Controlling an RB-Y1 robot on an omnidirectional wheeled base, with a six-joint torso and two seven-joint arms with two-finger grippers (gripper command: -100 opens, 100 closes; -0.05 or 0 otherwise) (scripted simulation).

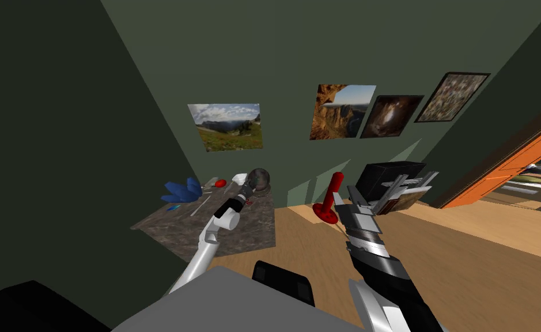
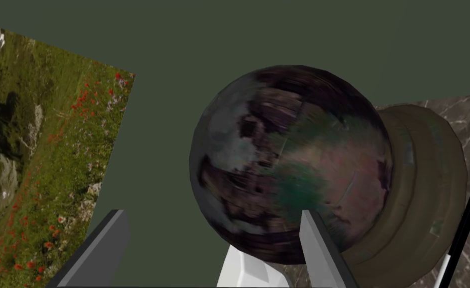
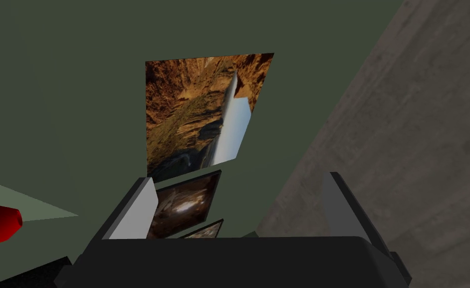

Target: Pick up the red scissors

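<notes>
The red scissors point(image 1: 219, 183) lie small at the back of a dark marbled table point(image 1: 205, 230), their red handles toward a dark globe point(image 1: 259, 180). My left gripper point(image 1: 250, 193) reaches over the table and hangs just in front of that globe, above the scissors. In the left wrist view the gripper point(image 2: 211, 250) is open. One of its fingers point(image 2: 324, 255) overlaps the globe point(image 2: 289, 165), which rests on a tan base point(image 2: 424, 190). My right gripper point(image 1: 406, 185) is raised over the floor on the right and is open point(image 3: 239, 210), holding nothing.
A blue leafy object point(image 1: 181, 191) and a white object point(image 1: 239, 178) also sit on the table. A red stand point(image 1: 329, 203) rises from the wooden floor beside the table. A black box point(image 1: 391, 173) lies behind the right arm. An orange doorway point(image 1: 494, 173) opens at the right.
</notes>
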